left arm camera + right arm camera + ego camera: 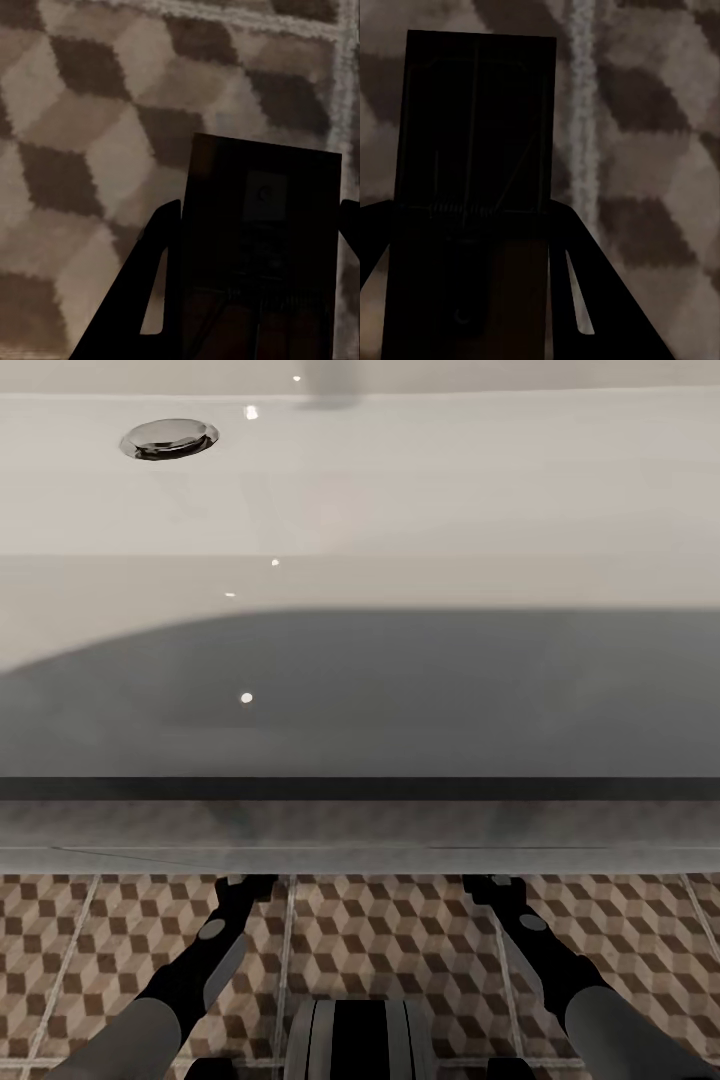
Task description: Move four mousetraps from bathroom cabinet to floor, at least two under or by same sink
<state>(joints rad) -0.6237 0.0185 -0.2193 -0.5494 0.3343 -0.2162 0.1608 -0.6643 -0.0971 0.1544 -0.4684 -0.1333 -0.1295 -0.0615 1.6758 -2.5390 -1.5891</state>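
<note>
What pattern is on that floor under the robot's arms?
The bathroom floor has brown, beige and white cube-pattern tiles with pale grout, clearest in the head view.

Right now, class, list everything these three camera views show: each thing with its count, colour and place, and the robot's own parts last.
Bathroom sink: one, white, across the top of the head view, front shaded grey.
Drain: one, chrome, in the basin at upper left.
Bathroom floor: brown, beige and white cube-pattern tiles, below the sink.
Mousetraps: two, dark and shadowed; one between the left gripper's fingers, one between the right gripper's fingers, each over the tiles.
Left gripper: black, shut on its mousetrap.
Right gripper: black, shut on its mousetrap.
Arms: two, black and grey, left arm, right arm, reaching under the sink's edge.
</note>
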